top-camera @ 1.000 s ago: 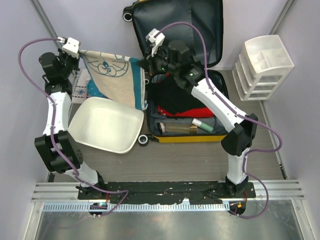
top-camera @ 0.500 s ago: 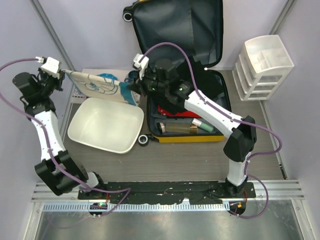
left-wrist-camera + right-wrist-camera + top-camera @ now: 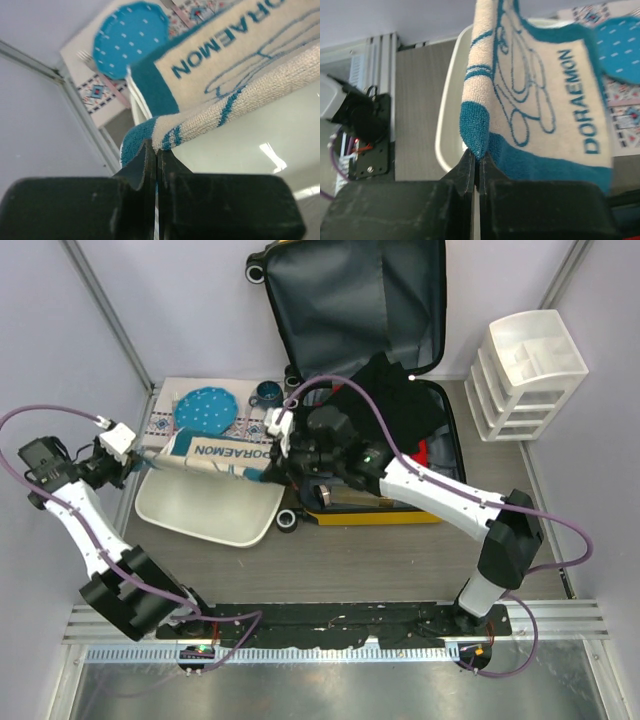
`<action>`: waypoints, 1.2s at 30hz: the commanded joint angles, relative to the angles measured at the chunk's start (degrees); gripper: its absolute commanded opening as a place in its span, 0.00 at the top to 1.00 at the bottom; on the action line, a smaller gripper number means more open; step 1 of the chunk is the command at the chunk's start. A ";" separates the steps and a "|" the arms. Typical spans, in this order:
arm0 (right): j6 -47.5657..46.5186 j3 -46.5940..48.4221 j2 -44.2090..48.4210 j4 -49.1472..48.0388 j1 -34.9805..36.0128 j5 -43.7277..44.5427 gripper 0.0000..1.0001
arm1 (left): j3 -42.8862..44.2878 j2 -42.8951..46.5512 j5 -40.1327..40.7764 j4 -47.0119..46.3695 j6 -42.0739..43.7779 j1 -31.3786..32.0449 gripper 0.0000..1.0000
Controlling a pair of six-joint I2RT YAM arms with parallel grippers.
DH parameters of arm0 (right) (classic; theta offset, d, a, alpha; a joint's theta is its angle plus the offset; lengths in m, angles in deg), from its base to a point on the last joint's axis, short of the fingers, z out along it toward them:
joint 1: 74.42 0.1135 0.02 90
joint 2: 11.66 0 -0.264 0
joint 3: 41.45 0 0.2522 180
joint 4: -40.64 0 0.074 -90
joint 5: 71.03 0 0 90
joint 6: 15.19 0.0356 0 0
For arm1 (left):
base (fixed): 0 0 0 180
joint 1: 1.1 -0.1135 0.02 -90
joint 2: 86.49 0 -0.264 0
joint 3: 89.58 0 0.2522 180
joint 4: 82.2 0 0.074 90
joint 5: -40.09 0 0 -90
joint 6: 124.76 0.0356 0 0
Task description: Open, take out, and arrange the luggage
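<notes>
The luggage (image 3: 360, 300) lies open at the back, its lid propped against the wall and its yellow base holding black (image 3: 400, 405) and red clothes. A cream and teal DORAEMON towel (image 3: 215, 453) is stretched between both grippers, low over the white tray (image 3: 200, 520). My left gripper (image 3: 150, 462) is shut on the towel's left corner, seen close up in the left wrist view (image 3: 156, 150). At the towel's right corner my right gripper (image 3: 262, 472) is shut on a teal fold (image 3: 478, 157). The towel (image 3: 535, 100) fills about a third of the right wrist view.
A patterned placemat (image 3: 165, 425) behind the tray carries a blue dotted plate (image 3: 205, 412) and a blue cup (image 3: 268, 395). A white drawer unit (image 3: 525, 375) stands at the right. A black wheel sticks out at the luggage's front corner.
Both arms have swung down and toward the near side. The towel went from hanging upright over the placemat to lying stretched low above the tray. The plate and cup are uncovered.
</notes>
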 commanded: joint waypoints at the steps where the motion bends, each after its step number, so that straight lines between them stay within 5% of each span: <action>1: 1.33 -7.34 1.11 -1.16 3.20 -1.39 0.99 | 3.27 -6.40 4.01 22.87 27.68 -2.31 1.00; 4: 1.08 -9.46 -1.52 -3.36 4.61 -0.69 0.99 | 3.02 -8.70 7.44 28.79 35.96 -2.40 1.00; 13: -2.62 -2.79 -11.71 -0.91 6.01 -1.74 0.99 | -3.75 -8.17 15.71 25.46 40.82 -4.06 1.00; 36: -3.76 -0.24 -11.46 2.52 10.76 -4.46 0.99 | -2.08 -9.93 20.72 35.58 51.99 -9.07 1.00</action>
